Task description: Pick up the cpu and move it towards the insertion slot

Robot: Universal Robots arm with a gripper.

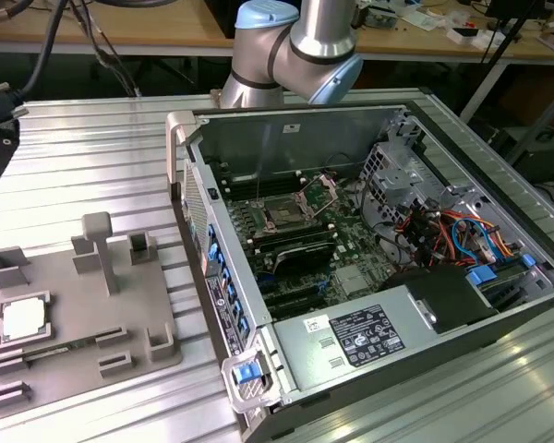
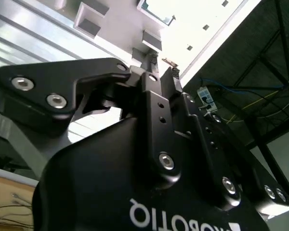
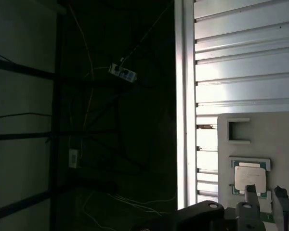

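Observation:
The cpu (image 1: 23, 318) is a silvery square chip lying flat in a recess of the grey fixture plate (image 1: 83, 305), at the exterior view's left. In the first wrist view the cpu (image 3: 250, 177) lies on the same plate just beyond my gripper (image 3: 265, 193), whose two dark fingertips (image 3: 250, 190) stand apart with nothing between them. My gripper (image 2: 160, 65) hovers over the plate without touching the chip. The insertion slot (image 1: 286, 214) sits inside the open computer case, its metal bracket (image 1: 324, 189) hinged up.
The open computer case (image 1: 369, 258) fills the exterior view's right, with cables, drives and a power supply inside. Upright grey blocks (image 1: 100, 249) rise from the fixture plate. The ribbed metal table (image 1: 92, 157) ends close to the plate, with dark floor beyond.

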